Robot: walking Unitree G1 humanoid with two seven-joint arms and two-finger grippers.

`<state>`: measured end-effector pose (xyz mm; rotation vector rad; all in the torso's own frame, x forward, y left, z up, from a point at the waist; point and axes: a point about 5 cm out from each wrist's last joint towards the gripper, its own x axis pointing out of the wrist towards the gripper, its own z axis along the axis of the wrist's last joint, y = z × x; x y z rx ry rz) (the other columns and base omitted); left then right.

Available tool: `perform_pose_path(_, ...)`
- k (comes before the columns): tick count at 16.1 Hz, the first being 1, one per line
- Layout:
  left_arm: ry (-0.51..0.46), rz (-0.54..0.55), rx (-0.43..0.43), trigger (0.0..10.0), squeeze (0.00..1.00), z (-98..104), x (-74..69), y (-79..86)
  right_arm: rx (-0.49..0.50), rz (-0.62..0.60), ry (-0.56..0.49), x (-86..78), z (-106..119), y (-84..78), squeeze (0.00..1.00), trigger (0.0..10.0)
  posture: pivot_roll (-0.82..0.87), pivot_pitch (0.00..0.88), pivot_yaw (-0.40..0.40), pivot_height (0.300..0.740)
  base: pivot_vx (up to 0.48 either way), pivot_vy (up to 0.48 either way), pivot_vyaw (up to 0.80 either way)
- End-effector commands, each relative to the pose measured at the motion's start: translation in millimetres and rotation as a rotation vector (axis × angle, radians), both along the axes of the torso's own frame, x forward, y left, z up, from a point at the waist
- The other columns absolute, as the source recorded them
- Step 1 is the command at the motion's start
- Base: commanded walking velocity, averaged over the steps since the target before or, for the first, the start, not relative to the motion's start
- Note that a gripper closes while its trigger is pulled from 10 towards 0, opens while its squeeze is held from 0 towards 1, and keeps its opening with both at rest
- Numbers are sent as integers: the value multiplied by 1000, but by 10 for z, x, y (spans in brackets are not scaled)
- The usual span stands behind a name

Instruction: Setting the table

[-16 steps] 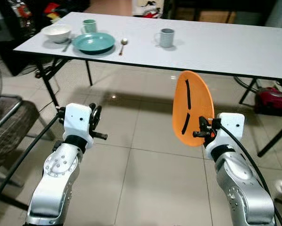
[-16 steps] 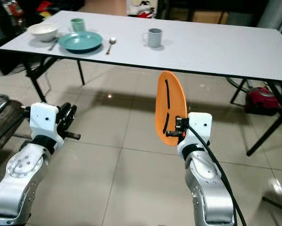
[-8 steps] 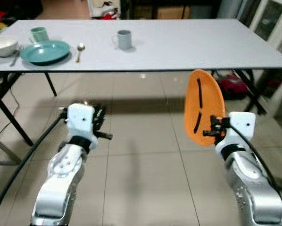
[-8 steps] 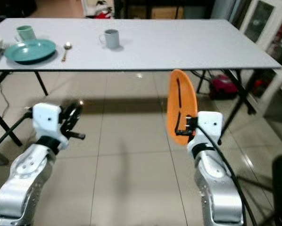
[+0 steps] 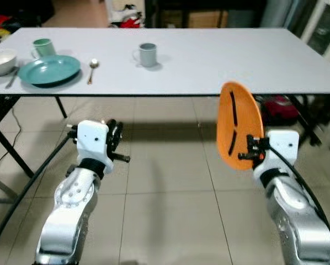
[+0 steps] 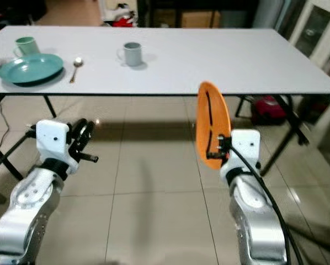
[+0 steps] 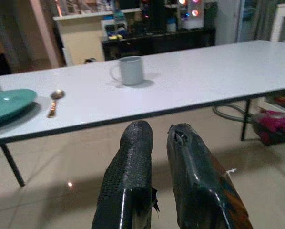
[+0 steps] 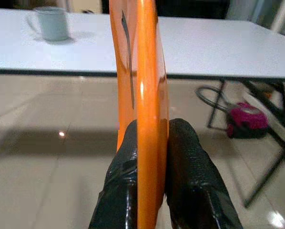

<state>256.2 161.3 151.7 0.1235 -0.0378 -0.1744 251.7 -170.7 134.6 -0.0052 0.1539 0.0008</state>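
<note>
Head views, table: you see a long white table [image 5: 209, 61] across the far side, with tiled floor [image 5: 165, 210] on the near side.
Head views, far left of table: a green plate [image 5: 49, 70] sits there, a green cup [image 5: 41, 47] just behind it, a white bowl [image 5: 0, 61] to its left, and a spoon [image 5: 91, 70] just to its right.
Head views, middle of table: a grey mug [image 5: 147, 54] stands alone, well apart from the plate.
Head views, right side: your right gripper [image 5: 246, 156] is up in front of the table edge. It pinches the low rim of an orange plate [image 5: 239, 124], which stands on its edge over the floor.
Head views, left side: your left gripper [image 5: 116, 144] is up, on the near side of the table, over the floor. It carries nothing.
Left wrist view: the two black fingers [image 7: 133, 176] sit close, with only a thin gap between them. Past them you see the grey mug [image 7: 130, 70], the spoon [image 7: 54, 101] and part of the green plate [image 7: 6, 105] on the table.
Right wrist view: the black fingers [image 8: 126, 176] squeeze the orange plate [image 8: 142, 86] from both sides. The grey mug [image 8: 51, 23] is far off on the table, and a red thing [image 8: 247, 121] lies on the floor to the right.
</note>
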Motion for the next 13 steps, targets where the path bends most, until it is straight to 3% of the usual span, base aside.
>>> perform_pose_path(1,6,13,7,10000,0,-10,-19,55,38,75,-73,50,130,143,0,10000,43,0,-18,740,360,0,0)
perform_pose_path(6,24,24,23,10000,0,-60,-96,114,65,88,-81,38,138,199,0,10000,49,0,-9,740,365,0,0)
perform_pose_path(13,9,6,25,10000,0,-10,-85,80,90,103,-121,66,182,163,0,10000,66,0,-12,740,381,0,0)
